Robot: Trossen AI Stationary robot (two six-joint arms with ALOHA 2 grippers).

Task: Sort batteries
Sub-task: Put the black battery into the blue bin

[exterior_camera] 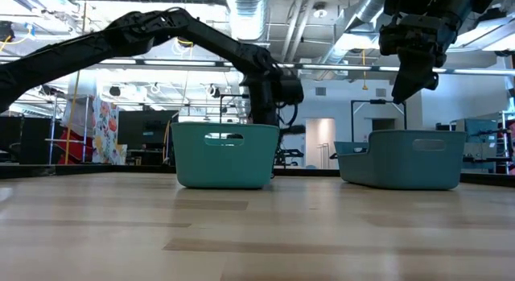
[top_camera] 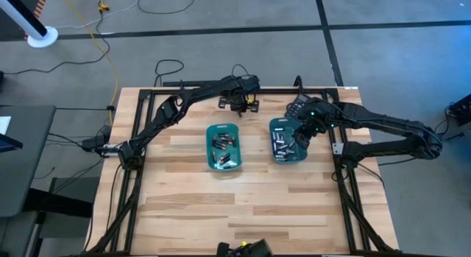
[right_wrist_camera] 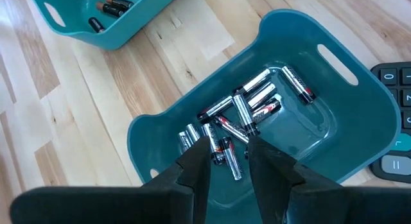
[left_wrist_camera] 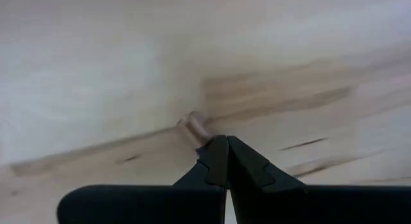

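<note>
Two teal trays sit side by side on a wooden table (top_camera: 243,205), seen from above, each holding a scatter of small batteries. The right gripper (right_wrist_camera: 228,153) hangs over the right tray (right_wrist_camera: 359,102), its jaws partly apart and empty, aimed at a pile of silvery batteries (right_wrist_camera: 241,118) lying crossed over one another. This looks like the picking step: the next move would call for lowering onto a single battery without catching its neighbours; the left tray (top_camera: 223,146) holds darker, coppery-ended batteries (top_camera: 223,144). The left gripper (left_wrist_camera: 226,161) moves low over bare wood beyond the left tray, jaws fully closed; a small brownish object (left_wrist_camera: 194,126) lies just past its tips, too blurred to identify. A black calculator (right_wrist_camera: 395,115) is cut off at the edge beside the right tray. The low view hides both trays' contents.
</note>
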